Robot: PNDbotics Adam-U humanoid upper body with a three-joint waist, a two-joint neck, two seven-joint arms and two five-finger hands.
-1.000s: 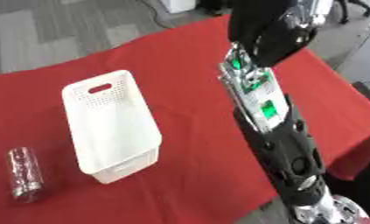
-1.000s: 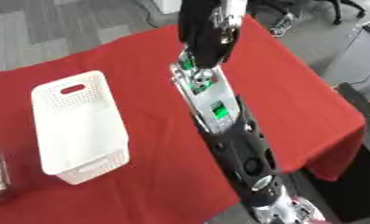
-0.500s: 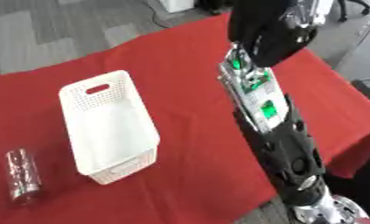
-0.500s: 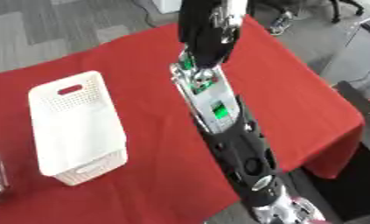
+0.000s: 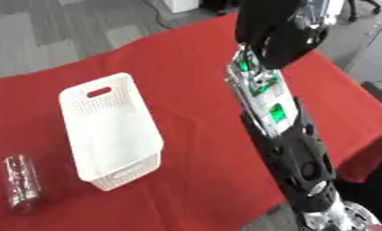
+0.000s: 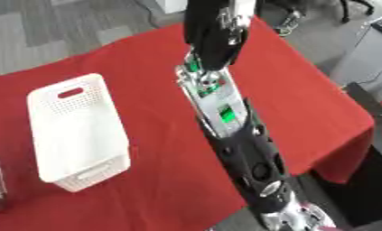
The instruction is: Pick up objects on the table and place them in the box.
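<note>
A white perforated box point(image 5: 111, 133) stands open and empty on the red tablecloth point(image 5: 186, 81), left of centre. A clear, ribbed bottle point(image 5: 22, 189) lies on its side at the table's near left, apart from the box. My right arm point(image 5: 285, 135) rises from the lower right, close to the camera, with green lights on its exposed middle part. Its dark upper end point(image 5: 279, 28) reaches the top edge, above the table's right half and well away from the box and the bottle. I cannot make out the fingers there. My left hand does not show.
The table's right edge point(image 6: 348, 122) drops off beside the arm, with grey floor beyond. More carpeted floor and a white object lie past the far edge point(image 5: 107, 49).
</note>
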